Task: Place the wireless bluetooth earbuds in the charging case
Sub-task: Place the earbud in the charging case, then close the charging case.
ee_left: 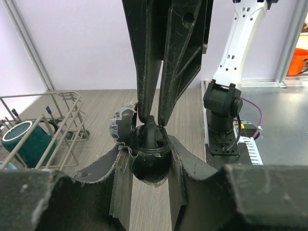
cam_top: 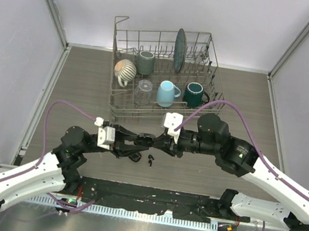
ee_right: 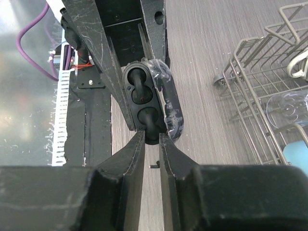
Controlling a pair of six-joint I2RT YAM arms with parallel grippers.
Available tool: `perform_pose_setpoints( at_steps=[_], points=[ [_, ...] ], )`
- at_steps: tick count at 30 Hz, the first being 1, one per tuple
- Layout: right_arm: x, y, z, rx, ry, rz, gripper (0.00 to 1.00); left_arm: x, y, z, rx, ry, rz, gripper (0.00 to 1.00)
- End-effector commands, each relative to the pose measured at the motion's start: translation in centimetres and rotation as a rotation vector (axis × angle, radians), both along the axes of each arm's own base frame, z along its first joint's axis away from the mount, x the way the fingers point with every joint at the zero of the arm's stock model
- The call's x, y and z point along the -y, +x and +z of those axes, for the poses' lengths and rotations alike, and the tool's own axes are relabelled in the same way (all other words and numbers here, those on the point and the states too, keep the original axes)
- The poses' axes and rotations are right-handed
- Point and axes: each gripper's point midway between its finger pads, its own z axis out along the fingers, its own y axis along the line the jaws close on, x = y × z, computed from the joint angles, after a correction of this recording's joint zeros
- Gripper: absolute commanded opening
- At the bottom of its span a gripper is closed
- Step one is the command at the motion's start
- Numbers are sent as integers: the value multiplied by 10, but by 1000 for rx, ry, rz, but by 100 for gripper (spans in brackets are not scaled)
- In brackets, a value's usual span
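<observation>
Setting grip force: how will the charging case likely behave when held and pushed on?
The charging case looks rounded and glossy, so it may slip or pivot in the left gripper. Its open lid is hinged, likely swinging if bumped. Being small, it's probably light.

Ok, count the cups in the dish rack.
5: striped cup far left, grey cup behind it, clear glass front centre, blue mug beside it, green mug rightmost.
</observation>
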Motion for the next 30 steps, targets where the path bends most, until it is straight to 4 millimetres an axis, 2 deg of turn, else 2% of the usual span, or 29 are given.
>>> perform_pose_setpoints(
  at_steps=[1,5,8,13,17,19,23,30],
  points=[
    [3,8,5,21,19,-50,25,-7,-9,39,113,-110,-8,0],
    [2,11,8,30,35,-66,25,-6,-8,39,111,-108,-8,0],
    [3,11,11,32,49,-71,32,-6,-8,38,110,-107,-7,0],
    [11,15,30,57,122,-129,38,-7,5,28,74,-82,56,0],
    [24,21,51,38,231,-232,56,-9,17,19,45,-65,121,0],
    [33,38,60,49,275,-352,60,-10,21,15,39,-64,143,0],
    [41,63,61,18,310,-522,62,-11,25,12,32,-63,165,0],
    [30,88,49,-123,379,-691,62,-9,26,8,22,-50,165,0]
  ],
)
